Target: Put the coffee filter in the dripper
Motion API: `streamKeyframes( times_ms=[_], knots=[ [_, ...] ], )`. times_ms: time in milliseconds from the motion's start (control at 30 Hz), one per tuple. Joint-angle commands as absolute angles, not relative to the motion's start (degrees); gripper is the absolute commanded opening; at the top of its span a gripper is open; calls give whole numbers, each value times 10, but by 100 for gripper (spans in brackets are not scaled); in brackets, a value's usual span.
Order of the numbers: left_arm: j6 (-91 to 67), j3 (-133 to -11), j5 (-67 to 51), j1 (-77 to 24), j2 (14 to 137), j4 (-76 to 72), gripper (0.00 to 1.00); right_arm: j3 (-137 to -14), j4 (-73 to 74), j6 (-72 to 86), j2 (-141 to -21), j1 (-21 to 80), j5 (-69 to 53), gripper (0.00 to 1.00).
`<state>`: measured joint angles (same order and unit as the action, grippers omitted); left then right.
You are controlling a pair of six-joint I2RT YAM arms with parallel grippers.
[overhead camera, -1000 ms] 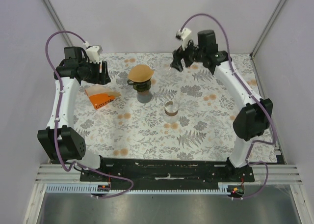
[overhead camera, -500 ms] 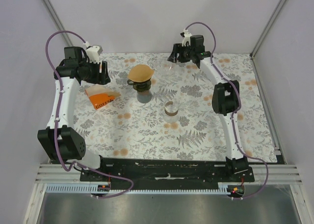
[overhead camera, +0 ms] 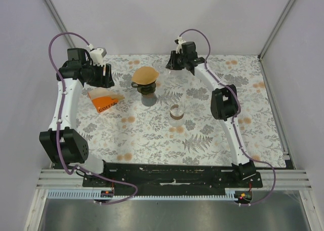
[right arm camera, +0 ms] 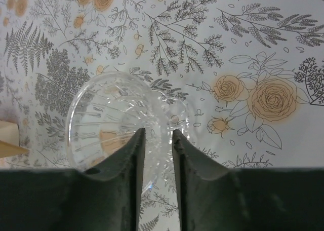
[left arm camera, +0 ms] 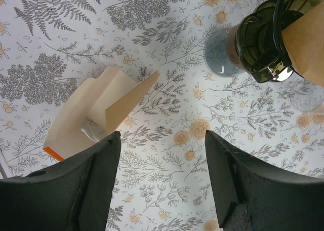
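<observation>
Reaching along the far edge of the bench (overhead camera: 202, 135), the right hand (right arm camera: 158, 135) has its fingers set narrow either side of a clear ribbed glass piece (right arm camera: 101, 124). Contact is not resolvable, so I cannot tell if it is clenched. Near the left edge the left hand (left arm camera: 162, 136) is released, fingers wide with nothing between them, above the filter packet (overhead camera: 104, 101). The brown coffee filter (overhead camera: 146, 75) sits in the dark dripper (overhead camera: 144, 87) on a grey-blue cup (overhead camera: 149, 100), between the two hands. The small glass (overhead camera: 176, 111) stands mid-bench, well apart, and patterned surface runs from it to the near edge. Count: 1 filter, 1 dripper, 1 cup, 1 packet, 2 glass items.
</observation>
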<state>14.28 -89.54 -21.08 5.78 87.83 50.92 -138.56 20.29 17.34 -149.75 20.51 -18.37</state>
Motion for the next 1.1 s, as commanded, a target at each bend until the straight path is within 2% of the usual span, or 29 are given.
streamKeyframes(
  times_ms=[0,200,700,967,1067],
  knots=[
    [163,-918,-217,61,874,509,73,-1373,195,178,-1474,202,-175,29],
    [166,-915,-218,61,870,508,73,-1307,186,150,-1376,200,-170,0],
    [179,-898,-218,61,848,509,73,-1089,201,116,-1070,175,-264,0],
    [183,-900,-221,61,848,515,74,-891,276,108,-885,178,-379,0],
    [182,-905,-222,61,853,518,74,-834,289,110,-856,196,-398,0]
  ],
)
